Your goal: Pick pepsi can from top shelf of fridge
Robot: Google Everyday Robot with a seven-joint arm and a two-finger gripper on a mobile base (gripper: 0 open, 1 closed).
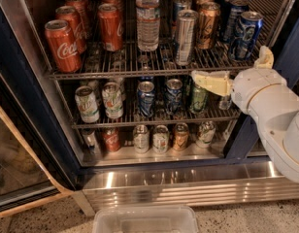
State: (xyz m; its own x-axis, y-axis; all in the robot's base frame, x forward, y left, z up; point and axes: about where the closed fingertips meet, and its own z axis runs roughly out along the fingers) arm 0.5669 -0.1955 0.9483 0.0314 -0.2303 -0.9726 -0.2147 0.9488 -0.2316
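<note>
The fridge (pixel 23 96) stands open in front of me with a dark blue frame. The top shelf (pixel 140 73) is a chrome wire rack full of drinks. The pepsi can (pixel 248 34), bright blue with pale swirl marks, stands upright at the shelf's front right corner. My gripper (pixel 237 70) hangs in front of the fridge's right side, just below and slightly left of the pepsi can. It is open and empty, with one cream finger (pixel 210 81) pointing left and the other (pixel 264 58) pointing up near the can's base.
On the top shelf are red Coke cans (pixel 63 45), a water bottle (pixel 147 18), a tall silver can (pixel 185 37), a brown can (pixel 208 25) and darker navy cans (pixel 233 14). The lower rack (pixel 149 123) holds more cans. A clear plastic bin (pixel 145 219) sits on the floor.
</note>
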